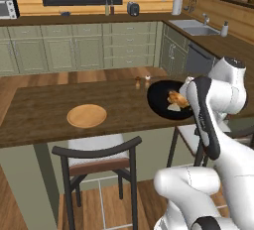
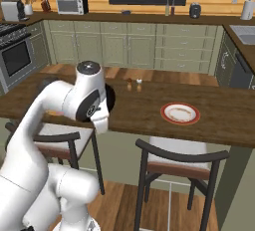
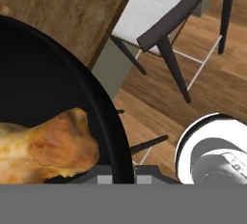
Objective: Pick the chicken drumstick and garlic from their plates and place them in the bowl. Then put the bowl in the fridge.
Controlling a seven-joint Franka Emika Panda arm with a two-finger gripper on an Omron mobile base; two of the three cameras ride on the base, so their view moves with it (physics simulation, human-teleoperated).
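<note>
Bowl (image 1: 161, 100) holds drumstick (image 1: 177, 97) and garlic (image 1: 174, 107).

the bowl (image 1: 161, 100) is matt black, with no shine, and the chicken drumstick (image 3: 46, 150) in it has a rough, lumpy golden-brown skin. the table (image 1: 44, 110) is dark wood with visible grain. one plate (image 1: 87, 115) is plain matt tan wood; the other plate (image 2: 180, 113) looks like smooth white ceramic with a red rim. the chair (image 1: 99, 162) has a dark matt frame and a pale cloth seat.
</note>
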